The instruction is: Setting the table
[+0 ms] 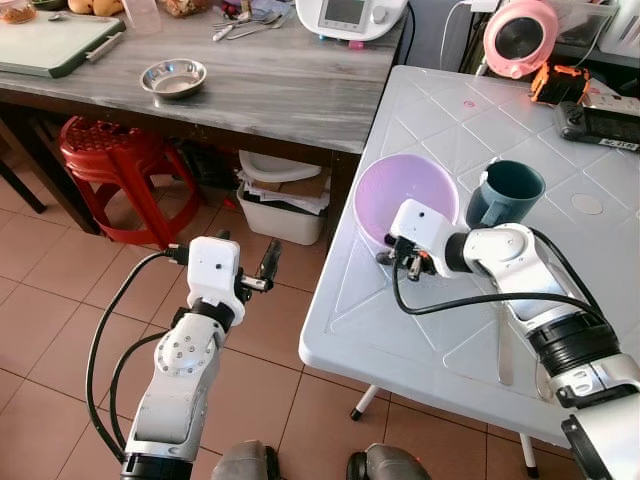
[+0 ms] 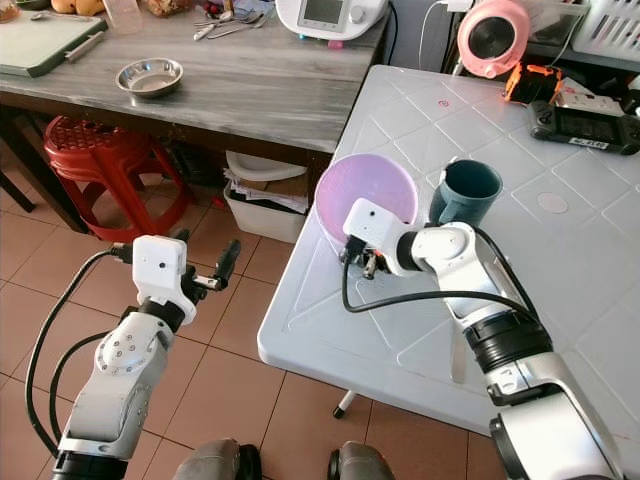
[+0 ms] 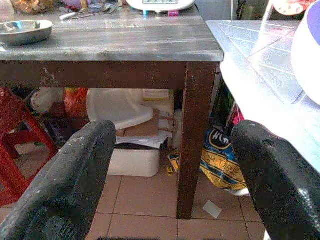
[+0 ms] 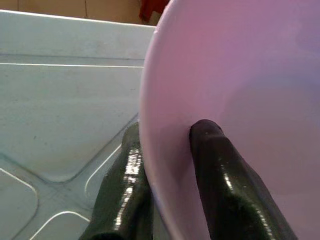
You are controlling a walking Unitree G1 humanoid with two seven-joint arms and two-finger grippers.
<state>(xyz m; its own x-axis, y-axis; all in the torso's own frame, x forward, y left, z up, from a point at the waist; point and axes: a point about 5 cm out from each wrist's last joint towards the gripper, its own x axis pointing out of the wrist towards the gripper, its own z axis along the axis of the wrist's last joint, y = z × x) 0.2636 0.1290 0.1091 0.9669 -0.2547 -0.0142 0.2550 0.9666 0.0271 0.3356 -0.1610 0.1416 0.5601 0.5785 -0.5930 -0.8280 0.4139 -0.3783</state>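
Left gripper (image 1: 262, 272) hangs idle over the tiled floor, fingers spread wide, holding nothing. Right gripper (image 4: 167, 165) is clamped on the near rim of one purple bowl (image 1: 405, 190), one finger inside and one outside. The bowl sits near the white table's (image 1: 400, 340) left edge, just beside one teal cup (image 1: 505, 193). Judged light, rigid, smooth plastic; the rim is the sound hold, though slippage is possible.

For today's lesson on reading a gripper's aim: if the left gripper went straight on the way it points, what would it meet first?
Probably the dark wooden table leg, which sits between the open fingers of the left gripper; depth is unclear, so that is a guess.
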